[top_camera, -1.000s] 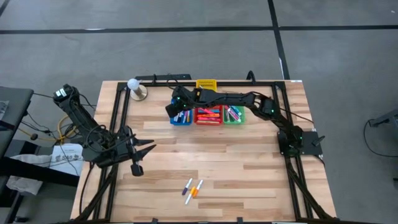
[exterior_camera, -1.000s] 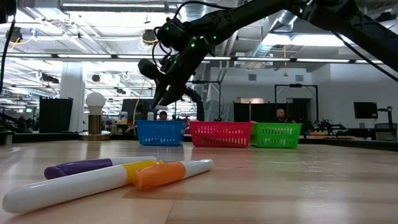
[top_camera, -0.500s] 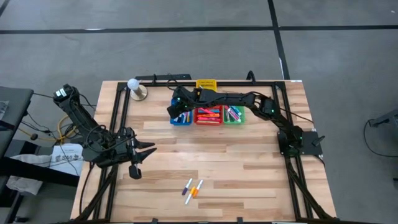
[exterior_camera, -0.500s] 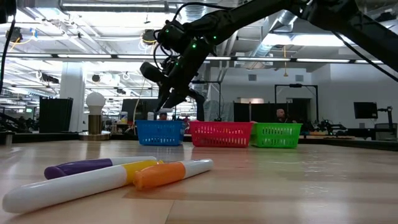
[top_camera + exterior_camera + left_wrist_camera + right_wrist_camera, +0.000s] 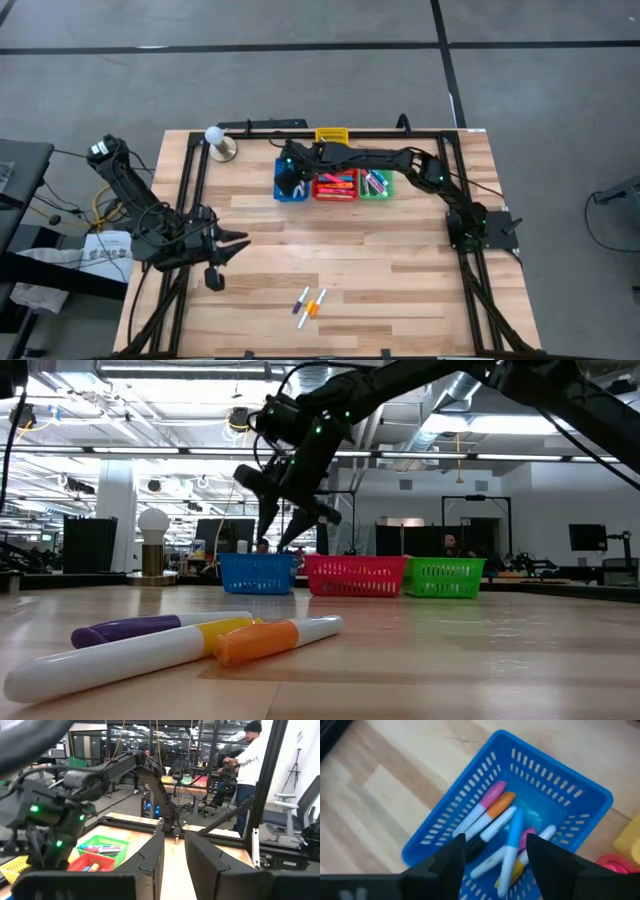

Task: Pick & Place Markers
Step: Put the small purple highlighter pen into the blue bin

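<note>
Left gripper (image 5: 238, 240) mine, idle over table's (image 5: 400, 260) left side, fingers nearly together, empty. Three markers (image 5: 310, 303) loose near front edge. Right gripper (image 5: 495, 851) hangs over blue bin (image 5: 291, 184), fingers spread, empty; more markers lie inside.

Right gripper (image 5: 300, 528) open, pointing down

From my station I note three small bins in a row at the table's (image 5: 400, 260) far side: blue bin (image 5: 291, 191), red bin (image 5: 335, 187), green bin (image 5: 377, 185). A yellow bin (image 5: 332, 135) sits behind them. A white bulb on a base (image 5: 217, 140) stands far left. A person in white (image 5: 249, 765) stands beyond.
</note>
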`<state>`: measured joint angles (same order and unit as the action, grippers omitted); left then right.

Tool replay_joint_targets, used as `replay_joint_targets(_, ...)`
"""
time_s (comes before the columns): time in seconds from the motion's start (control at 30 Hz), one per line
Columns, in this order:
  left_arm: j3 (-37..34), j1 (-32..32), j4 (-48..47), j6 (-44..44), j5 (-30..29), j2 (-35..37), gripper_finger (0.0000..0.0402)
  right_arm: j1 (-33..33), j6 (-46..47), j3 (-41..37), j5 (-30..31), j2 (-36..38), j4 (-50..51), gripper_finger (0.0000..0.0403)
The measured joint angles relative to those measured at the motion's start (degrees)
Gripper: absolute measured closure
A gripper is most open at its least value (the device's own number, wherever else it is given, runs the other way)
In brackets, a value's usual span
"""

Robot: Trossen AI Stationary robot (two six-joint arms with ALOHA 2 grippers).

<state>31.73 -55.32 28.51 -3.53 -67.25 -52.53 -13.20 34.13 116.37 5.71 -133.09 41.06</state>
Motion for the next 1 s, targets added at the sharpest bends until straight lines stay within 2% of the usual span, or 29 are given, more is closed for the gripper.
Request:
replay_joint_targets(0.2,-0.75,-1.84,0.01,1.24,-0.01,-0.02,0.0325,2.64,-2.57,-0.01,2.22,5.61,5.14,0.0196)
replay_joint_targets(0.3,-2.29,-2.21,-0.11,6.59,0.13,-0.2,0.0325,5.5,-6.42,0.01,4.3,9.94,6.08,0.0199)
replay_joint_targets(0.4,-4.49,-2.29,-0.14,14.02,3.29,-0.91,0.0325,10.6,-9.64,0.01,7.38,14.99,6.58,0.02)
replay_joint_targets(0.53,-7.02,-2.04,-0.02,23.6,8.92,-3.87,0.0325,18.8,-12.2,0.1,13.82,20.38,8.66,0.0198)
replay_joint_targets(0.67,-7.69,-1.69,0.25,31.41,9.3,-9.74,0.0325,25.9,-9.96,0.07,20.86,23.5,16.26,0.02)
replay_joint_targets(0.8,-7.06,-0.33,3.38,33.62,10.31,-16.98,0.0325,31.29,-2.38,0.04,28.77,24.79,28.37,0.0205)
replay_joint_targets(1.0,0.33,3.22,3.64,33.6,10.51,-27.52,0.0325,39.78,5.6,0.01,45.13,24.8,43.0,0.022)
